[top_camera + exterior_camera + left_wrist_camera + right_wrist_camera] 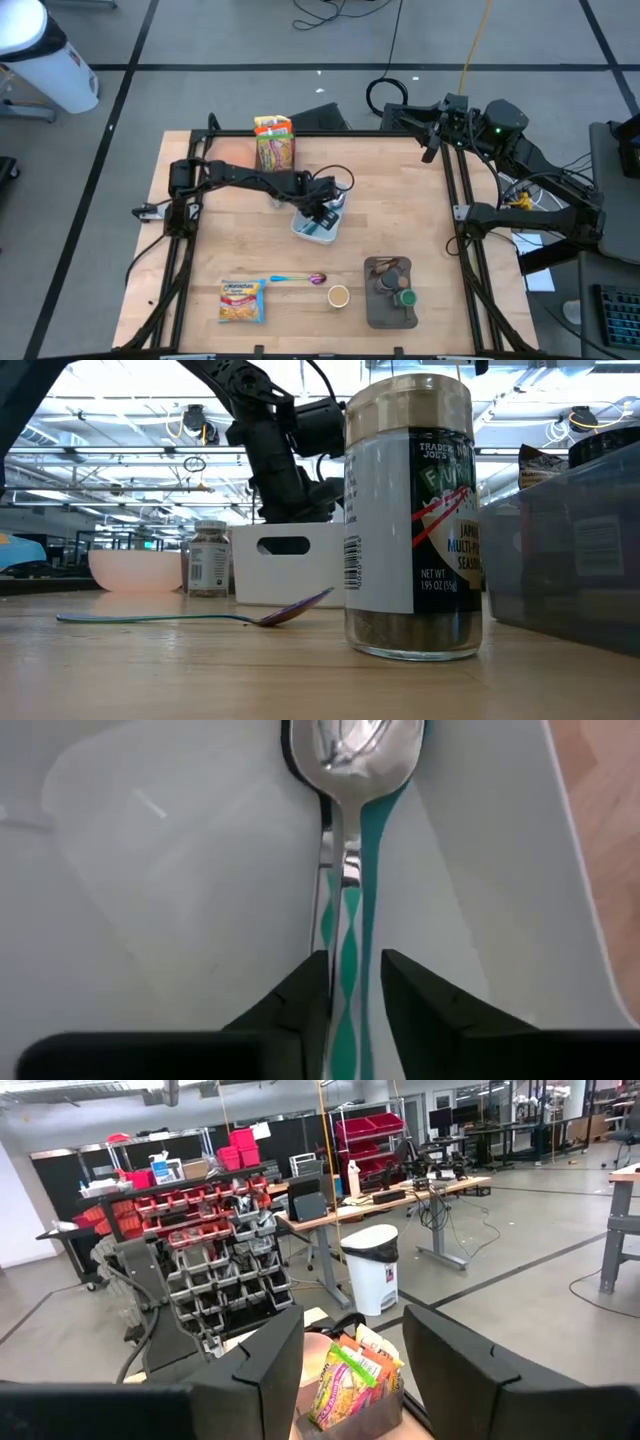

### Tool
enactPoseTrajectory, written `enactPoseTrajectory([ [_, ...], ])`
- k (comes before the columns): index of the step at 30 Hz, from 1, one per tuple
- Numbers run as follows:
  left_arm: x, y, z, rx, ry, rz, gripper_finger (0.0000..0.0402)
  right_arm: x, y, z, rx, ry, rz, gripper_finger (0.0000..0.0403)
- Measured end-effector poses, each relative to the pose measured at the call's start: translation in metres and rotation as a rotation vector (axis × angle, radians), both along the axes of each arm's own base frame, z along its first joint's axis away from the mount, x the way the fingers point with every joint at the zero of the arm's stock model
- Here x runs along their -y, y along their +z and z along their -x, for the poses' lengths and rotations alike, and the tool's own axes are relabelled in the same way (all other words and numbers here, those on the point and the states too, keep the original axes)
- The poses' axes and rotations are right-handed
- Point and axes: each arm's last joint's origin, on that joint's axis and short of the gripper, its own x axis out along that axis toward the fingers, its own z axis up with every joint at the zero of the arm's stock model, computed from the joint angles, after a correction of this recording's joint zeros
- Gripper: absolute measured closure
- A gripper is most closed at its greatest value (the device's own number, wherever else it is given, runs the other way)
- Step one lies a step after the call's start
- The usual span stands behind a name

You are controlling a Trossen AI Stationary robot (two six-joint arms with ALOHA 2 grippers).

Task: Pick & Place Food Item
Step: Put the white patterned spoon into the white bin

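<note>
A white bin (318, 225) stands at the table's middle, and my left gripper (322, 213) reaches down into it. Inside the bin (180, 870) lies a metal spoon (350, 750) with a teal-patterned handle. The fingers of my left gripper (355, 1000) stand narrowly apart, one on each side of that handle. A yellow noodle packet (241, 300) lies flat near the front left. A dark bin of snack packets (274, 143) sits at the far edge. My right gripper (350, 1360) hangs open, raised beyond the table's far right corner (432, 140). My left gripper comes from above, slanting down, with its fingers (305, 995) along the spoon's handle (348, 960), one on each side. The spoon lies on the bin's floor. Whether the fingers still touch the handle, I cannot tell.
A rainbow spoon (298, 278) and a tan-lidded spice jar are near the front. A grey tray (372, 310) with jars stands at the front right; the spice jar (412, 520) beside it fills the low view. A pink bowl (135, 570) shows behind.
</note>
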Motion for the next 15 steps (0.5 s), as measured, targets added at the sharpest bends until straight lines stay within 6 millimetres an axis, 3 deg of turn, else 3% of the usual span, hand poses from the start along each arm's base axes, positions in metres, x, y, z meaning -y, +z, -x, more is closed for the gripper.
enactPoseTrajectory([
  [15,-0.0047,0.0031,-0.005,0.072,-0.005,0.058,0.0221,0.0,0.0,0.0,0.0,0.0,0.0,0.0238],
])
